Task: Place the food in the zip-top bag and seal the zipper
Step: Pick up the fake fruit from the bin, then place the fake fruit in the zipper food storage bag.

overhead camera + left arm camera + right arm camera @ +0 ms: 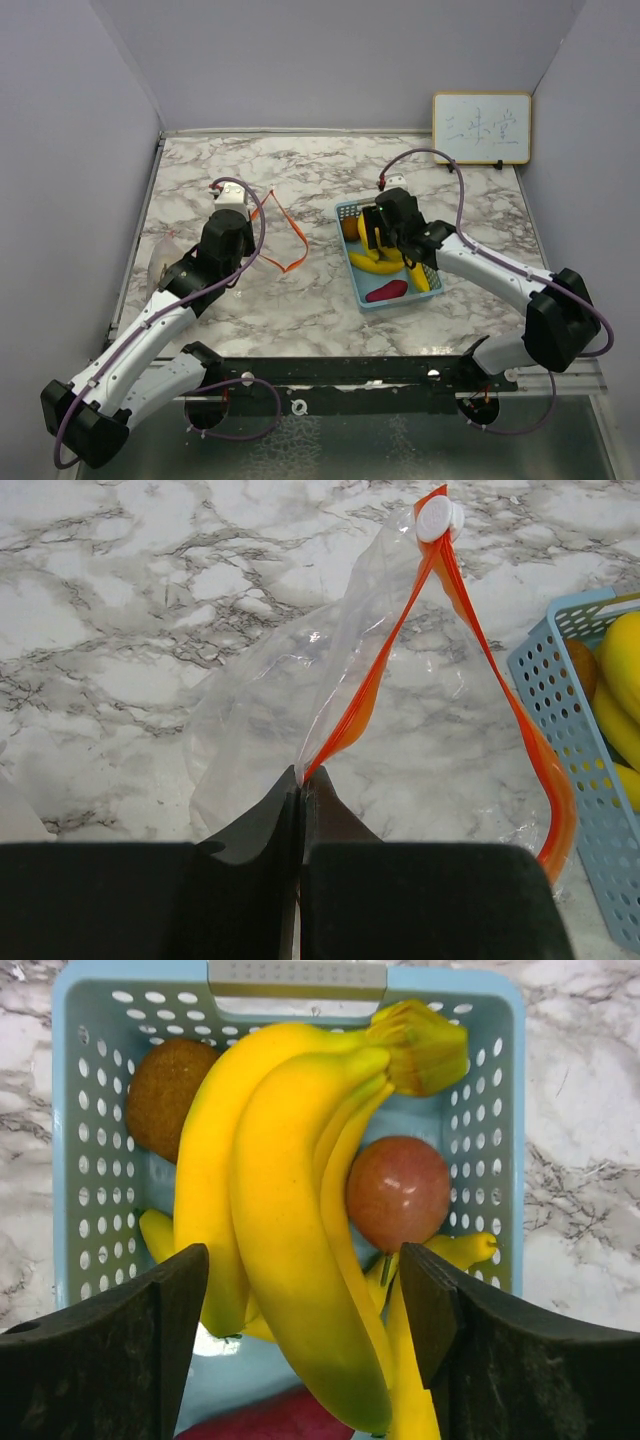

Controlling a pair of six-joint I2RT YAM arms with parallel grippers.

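The food lies in a light-blue basket (90, 990): a bunch of yellow bananas (270, 1180), a brown round piece (165, 1085), a reddish round fruit (398, 1190) and a magenta piece (386, 291). My right gripper (305, 1290) hovers open over the basket, its fingers on either side of the bananas, not touching. The clear zip-top bag (400, 710) with an orange zipper and white slider (438, 520) hangs left of the basket (352, 212), mouth gaping. My left gripper (300, 780) is shut on the bag's zipper edge.
A small whiteboard (481, 127) leans on the back wall at the right. Grey walls close in the marble table (300, 310) on three sides. A black rail (330, 370) with the arm bases runs along the near edge.
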